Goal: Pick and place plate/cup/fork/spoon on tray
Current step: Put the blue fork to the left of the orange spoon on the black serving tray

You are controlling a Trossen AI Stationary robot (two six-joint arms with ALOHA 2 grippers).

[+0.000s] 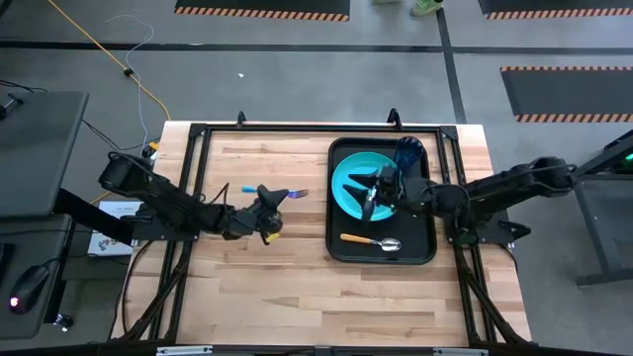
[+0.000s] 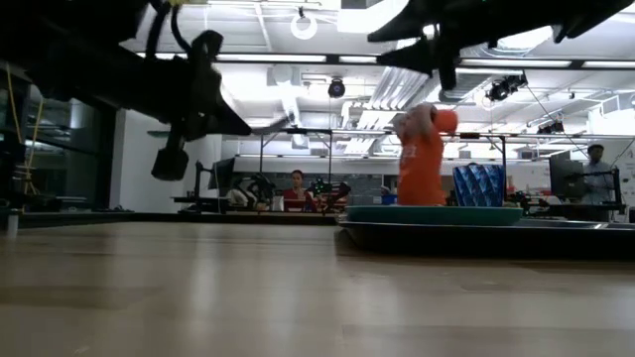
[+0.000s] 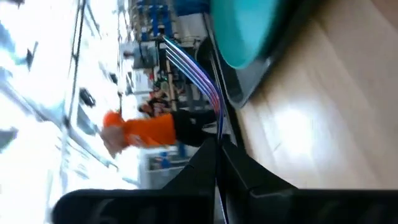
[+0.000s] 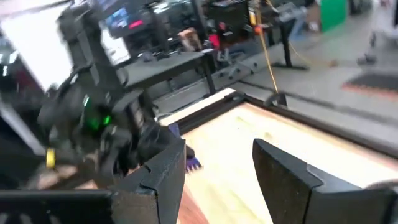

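Turquoise plate (image 1: 352,182), cup (image 1: 410,151), spoon (image 1: 371,240) fill tray (image 1: 334,247)

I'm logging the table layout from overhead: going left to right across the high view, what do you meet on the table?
Left gripper shut on the fork → plate on the tray → right gripper, open over the plate.

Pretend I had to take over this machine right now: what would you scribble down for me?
Left gripper: shut on the fork, raised over the bare table, left of the tray.
Right gripper: open, empty, above the plate.
Done: plate, cup and spoon are on the tray.
Left: carry the fork to the tray and set it down.
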